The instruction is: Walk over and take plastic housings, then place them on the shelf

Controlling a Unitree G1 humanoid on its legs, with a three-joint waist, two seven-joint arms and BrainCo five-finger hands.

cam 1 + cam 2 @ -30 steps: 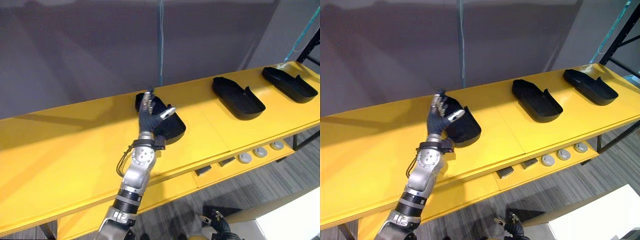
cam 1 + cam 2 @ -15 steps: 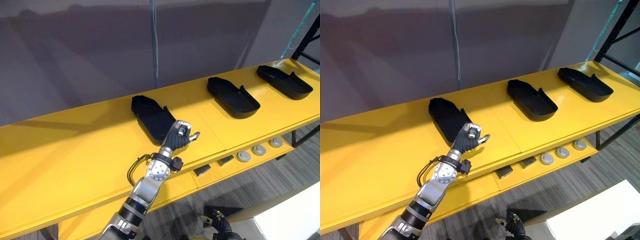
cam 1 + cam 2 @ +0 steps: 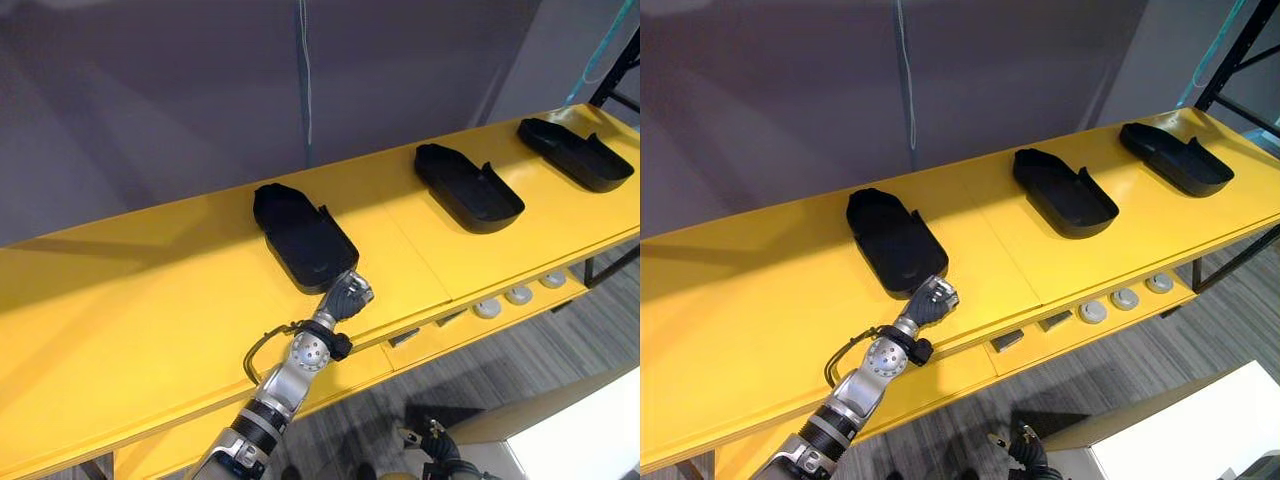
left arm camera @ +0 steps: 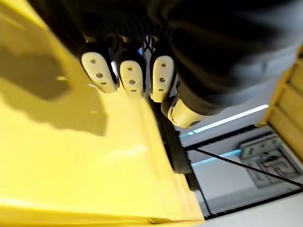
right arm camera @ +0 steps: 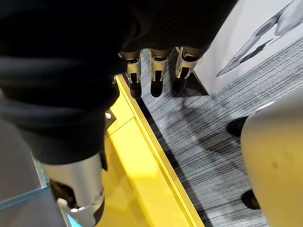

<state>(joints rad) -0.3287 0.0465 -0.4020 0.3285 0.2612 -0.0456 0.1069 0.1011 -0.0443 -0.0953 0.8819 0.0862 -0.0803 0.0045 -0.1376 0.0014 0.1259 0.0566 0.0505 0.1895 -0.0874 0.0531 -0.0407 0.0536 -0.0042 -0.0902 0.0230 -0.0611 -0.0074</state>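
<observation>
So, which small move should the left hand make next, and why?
Probably draw the left hand back from the shelf: the leftmost housing lies flat on it, and the curled fingers hold nothing beside its near end.

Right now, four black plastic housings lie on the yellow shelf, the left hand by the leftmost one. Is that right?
Not quite: three plastic housings lie on the yellow shelf, not four, as the left eye view shows. The rest holds.

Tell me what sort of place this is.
Probably an industrial workshop or test line. A long yellow shelf carries three black plastic housings spaced in a row, and small round parts sit on its lower ledge.
</observation>
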